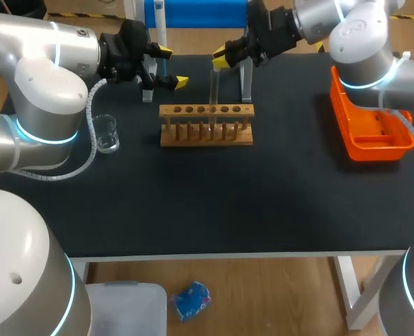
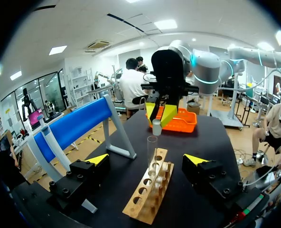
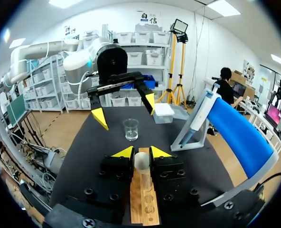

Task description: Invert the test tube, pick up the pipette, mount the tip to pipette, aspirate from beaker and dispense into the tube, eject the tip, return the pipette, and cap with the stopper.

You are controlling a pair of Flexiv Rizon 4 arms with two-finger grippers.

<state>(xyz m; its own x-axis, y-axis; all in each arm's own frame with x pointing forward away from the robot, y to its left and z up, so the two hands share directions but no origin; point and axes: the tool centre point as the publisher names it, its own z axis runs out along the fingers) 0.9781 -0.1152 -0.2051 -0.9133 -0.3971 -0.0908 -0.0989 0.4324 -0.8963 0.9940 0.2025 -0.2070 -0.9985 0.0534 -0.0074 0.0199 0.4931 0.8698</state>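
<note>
The left gripper (image 1: 172, 66), spread and empty, hangs near the wooden rack (image 1: 205, 134), where 1 test tube (image 1: 213, 94) stands upright. The right gripper (image 1: 221, 59) pinches the stopper (image 2: 156, 127) just above the tube's mouth; a sideways offset could catch the rim and tip the tube.

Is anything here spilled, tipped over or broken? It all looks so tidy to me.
Nothing stands out. The test tube stands upright in the wooden rack, the beaker sits upright with no puddle by it, and the right gripper holds the stopper over the tube's mouth.
</note>
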